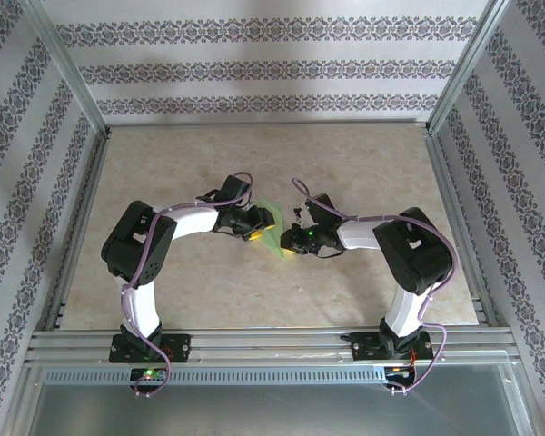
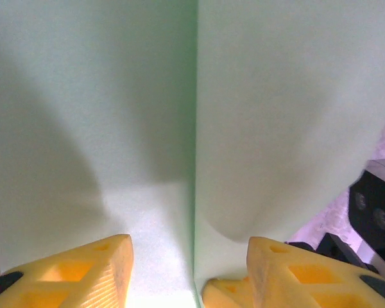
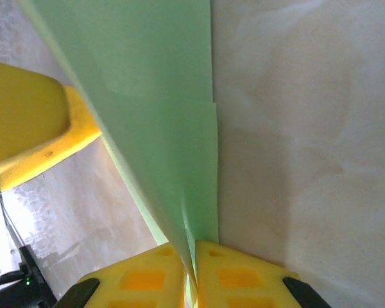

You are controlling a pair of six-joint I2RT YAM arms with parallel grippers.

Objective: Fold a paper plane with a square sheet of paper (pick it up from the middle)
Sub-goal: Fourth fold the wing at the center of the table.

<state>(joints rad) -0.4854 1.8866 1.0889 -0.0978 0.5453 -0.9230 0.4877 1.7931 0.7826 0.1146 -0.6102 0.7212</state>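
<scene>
R claw (image 3: 194, 253) pinching green paper (image 3: 154, 115), top edge cut off

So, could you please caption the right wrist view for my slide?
Right end effector pinches the folded green paper, beige tabletop behind.

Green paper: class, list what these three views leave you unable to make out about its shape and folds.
1. Top external: the green paper is too small, and the left gripper and right gripper cover its ends, so its outline is unclear.
2. Left wrist: it is so close that the frame cuts off its top and left side.
3. Right wrist: its far end runs off the top edge.
</scene>
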